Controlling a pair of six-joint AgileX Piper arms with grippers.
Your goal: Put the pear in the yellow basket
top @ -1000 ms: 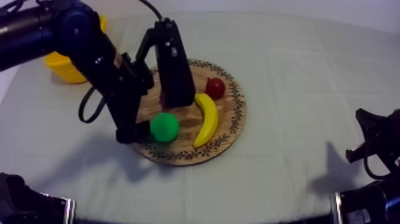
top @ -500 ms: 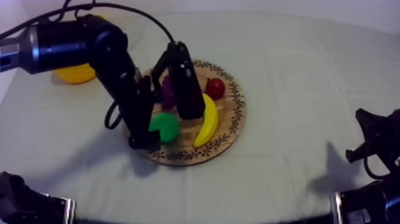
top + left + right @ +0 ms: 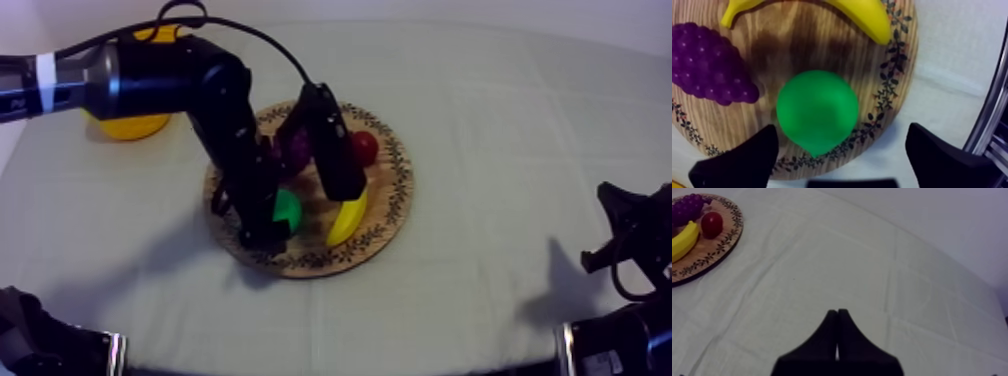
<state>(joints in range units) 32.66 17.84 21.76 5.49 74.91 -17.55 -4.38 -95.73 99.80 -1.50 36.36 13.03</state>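
1. The pear (image 3: pixel 288 208) lies on the board (image 3: pixel 398 190), near its lower-left rim and left of centre in the top view. The left arm covers part of it.
2. The left claw (image 3: pixel 842 132) is released. Its fingers stand wide apart, and the pear's narrow end points into the gap between them. Neither finger touches the pear.
3. One finger (image 3: pixel 747 155) hangs over the board's rim, just beside the pear. The other sits farther off, over bare cloth past the rim.
4. The grapes (image 3: pixel 712 62) lie near the pear on one side, not touching it. The banana (image 3: pixel 867 15) lies beyond the pear, with a strip of bare wood between them.
5. The small red fruit (image 3: pixel 364 147) sits at the board's upper right, well apart from the pear.
6. The basket (image 3: pixel 135 125) stands at the upper left of the top view, well apart from the board and partly behind the left arm.
7. The right claw (image 3: pixel 837 319) is clenched on nothing, its fingers together as a wedge over bare cloth. The board is well off from it.
8. The bench (image 3: pixel 500 120) has open cloth right of the board and along the lower edge of the top view.
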